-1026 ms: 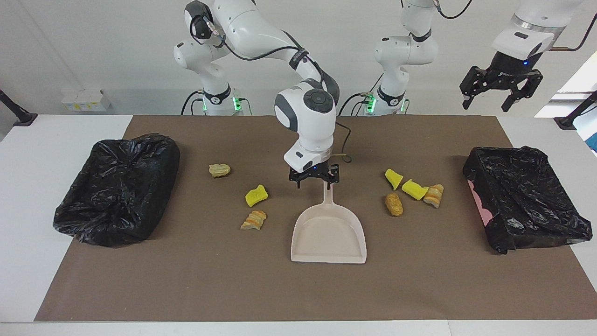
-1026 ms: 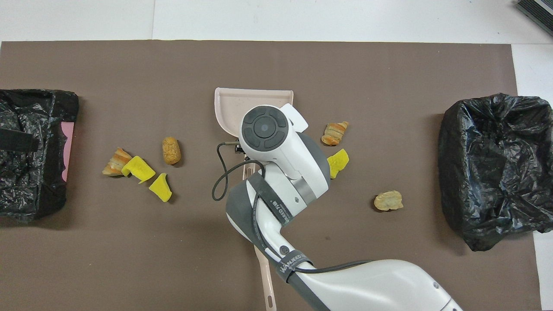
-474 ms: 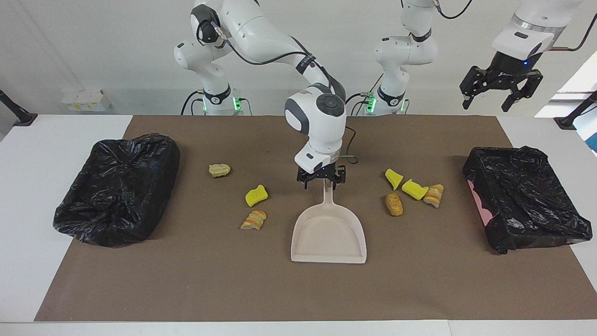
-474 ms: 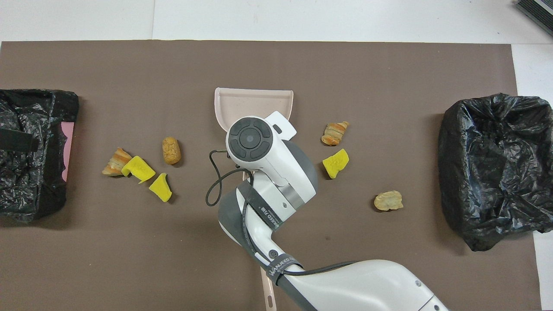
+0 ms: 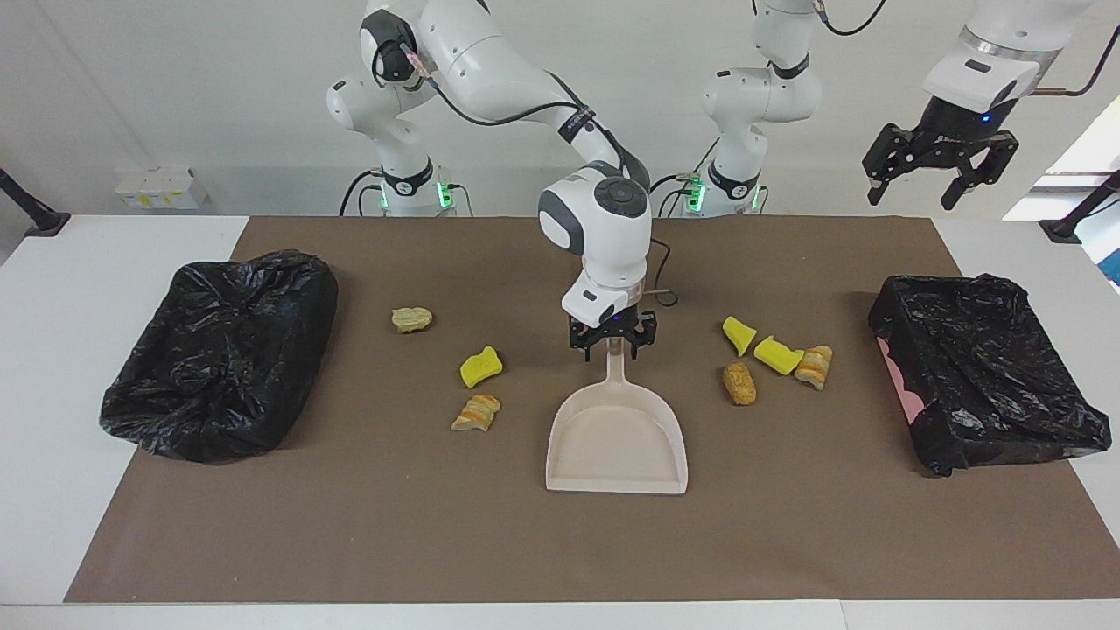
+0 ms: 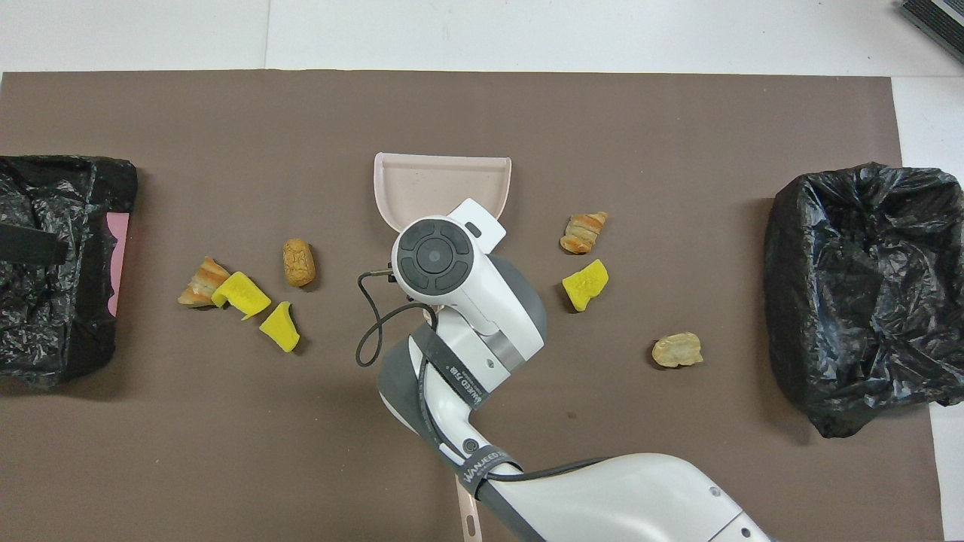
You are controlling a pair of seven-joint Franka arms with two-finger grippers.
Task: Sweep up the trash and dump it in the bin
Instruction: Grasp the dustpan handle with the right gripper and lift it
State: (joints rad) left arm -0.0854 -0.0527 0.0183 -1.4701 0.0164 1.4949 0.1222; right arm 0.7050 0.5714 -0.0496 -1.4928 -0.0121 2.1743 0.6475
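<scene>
A brown mat (image 5: 490,534) covers the white table (image 5: 52,367). The right gripper (image 5: 612,343), jaws spread, has been shifted over the dustpan handle (image 5: 615,372); the raised left gripper (image 5: 941,179) hangs open.

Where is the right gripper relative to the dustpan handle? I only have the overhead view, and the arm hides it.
Observer: In the facing view the right gripper is down at the handle of the dustpan, toward the handle's robot-side end, with its jaws apart on either side of it.
Operator: Is the dustpan lifted?
Observer: No, it lies flat on the brown mat.
Operator: And the left gripper?
Observer: The left gripper hangs high in the air with its jaws open, waiting above the table's edge near the black-bagged bin at the left arm's end.
</scene>
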